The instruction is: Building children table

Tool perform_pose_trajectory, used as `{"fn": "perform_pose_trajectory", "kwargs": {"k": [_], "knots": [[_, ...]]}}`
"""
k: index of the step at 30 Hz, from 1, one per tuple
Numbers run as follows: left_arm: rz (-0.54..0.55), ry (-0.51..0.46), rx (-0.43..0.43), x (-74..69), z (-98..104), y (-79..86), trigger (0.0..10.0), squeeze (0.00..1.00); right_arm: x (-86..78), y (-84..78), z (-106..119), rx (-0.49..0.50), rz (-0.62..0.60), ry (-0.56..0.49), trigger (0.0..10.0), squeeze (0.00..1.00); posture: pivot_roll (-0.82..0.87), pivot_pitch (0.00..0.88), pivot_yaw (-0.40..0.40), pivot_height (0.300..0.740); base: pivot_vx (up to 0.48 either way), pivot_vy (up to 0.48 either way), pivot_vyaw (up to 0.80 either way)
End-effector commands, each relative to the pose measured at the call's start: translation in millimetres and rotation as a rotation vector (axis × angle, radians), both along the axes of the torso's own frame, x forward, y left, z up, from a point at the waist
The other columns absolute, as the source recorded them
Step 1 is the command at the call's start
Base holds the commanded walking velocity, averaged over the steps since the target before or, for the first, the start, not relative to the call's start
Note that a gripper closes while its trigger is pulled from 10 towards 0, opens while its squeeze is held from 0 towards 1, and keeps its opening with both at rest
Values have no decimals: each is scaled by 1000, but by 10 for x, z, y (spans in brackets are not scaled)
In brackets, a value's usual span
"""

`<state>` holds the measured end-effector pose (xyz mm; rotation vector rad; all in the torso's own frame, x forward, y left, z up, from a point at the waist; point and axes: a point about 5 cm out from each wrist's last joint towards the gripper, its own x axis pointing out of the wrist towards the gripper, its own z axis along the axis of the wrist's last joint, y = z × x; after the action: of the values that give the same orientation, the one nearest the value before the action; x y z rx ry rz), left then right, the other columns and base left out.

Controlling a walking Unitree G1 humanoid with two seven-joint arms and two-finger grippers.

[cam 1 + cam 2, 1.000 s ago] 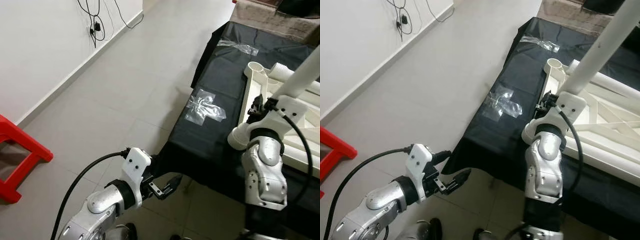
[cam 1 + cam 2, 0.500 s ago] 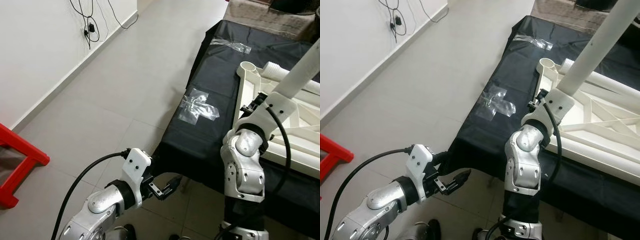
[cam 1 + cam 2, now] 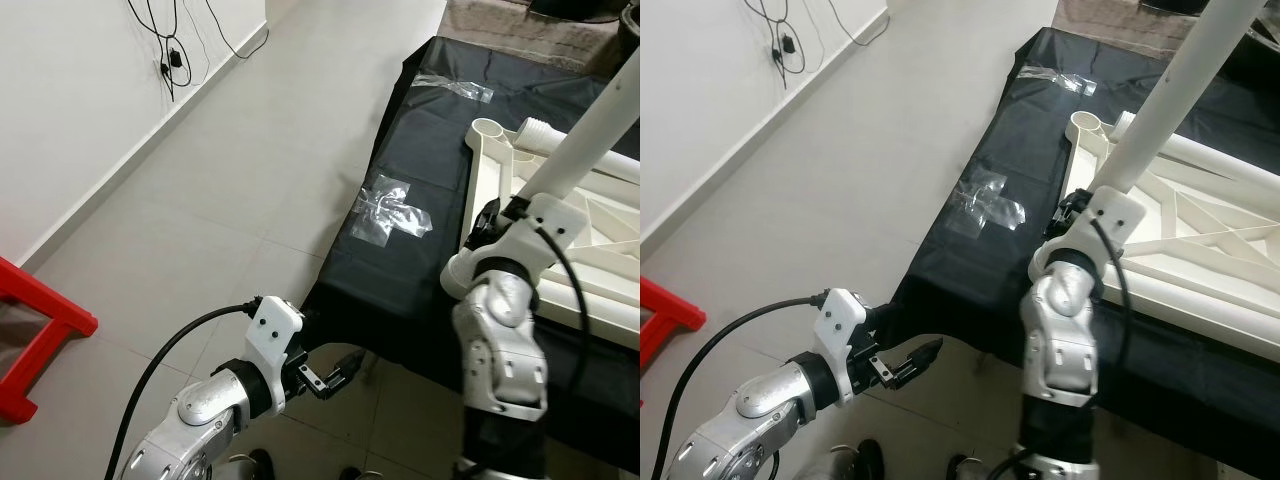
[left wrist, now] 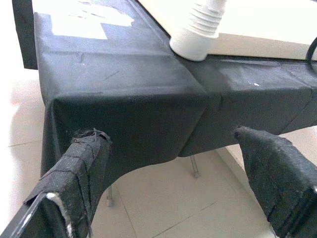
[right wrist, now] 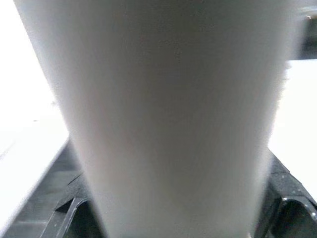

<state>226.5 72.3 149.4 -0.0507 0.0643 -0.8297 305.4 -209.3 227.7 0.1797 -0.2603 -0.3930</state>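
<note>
Near, lower left of the frame: our left hand [image 3: 338, 374], at about table-top height, fingers [image 4: 81, 171] spread and holding nothing, pointing at the draped front edge of the surface [image 3: 400, 290]. The wrist view shows open floor under that edge and a thin metal leg [image 4: 194, 166], its top hidden by the black cloth.

Centre right: our right hand [image 3: 500, 215], raised at the surface's near edge, clamped around a white tube leg [image 3: 1185, 80] that slants to the upper right and is cut off by the frame. The tube [image 5: 163, 114] is blurred in the wrist view, hiding most of the fingers.

Behind: the white tabletop frame [image 3: 1200, 225] lying flat on the cloth, its right side cut off.

Further left: crossed strips of clear tape stuck to the cloth near the surface's left edge.

Far left edge: a red stool [image 3: 40, 330], cut off.
</note>
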Motion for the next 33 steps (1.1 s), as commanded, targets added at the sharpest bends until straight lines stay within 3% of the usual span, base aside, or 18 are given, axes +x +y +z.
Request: {"fn": "perform_pose_trajectory", "kwargs": {"k": [1,5,16,20,33], "knots": [[-15,11,12,-26,-46,-16,10000,0,-18,-139,34,19,69,-48,10000,0,72,191,-53,740,0,0,0],[-17,11,12,-25,-53,-18,10000,0,45,-270,80,-34,237,-48,10000,0,76,186,-54,740,0,0,0],[-15,9,13,-25,-55,-20,10000,0,135,-357,101,-85,392,-22,10000,0,80,183,-55,740,0,0,0],[-19,4,11,-25,-52,-29,10000,0,317,-396,87,-91,711,38,10000,0,83,184,-60,740,0,0,0],[-16,3,12,-49,-30,-11,10000,0,515,-305,133,-83,1025,85,10000,0,105,208,-63,740,0,0,0]]}}
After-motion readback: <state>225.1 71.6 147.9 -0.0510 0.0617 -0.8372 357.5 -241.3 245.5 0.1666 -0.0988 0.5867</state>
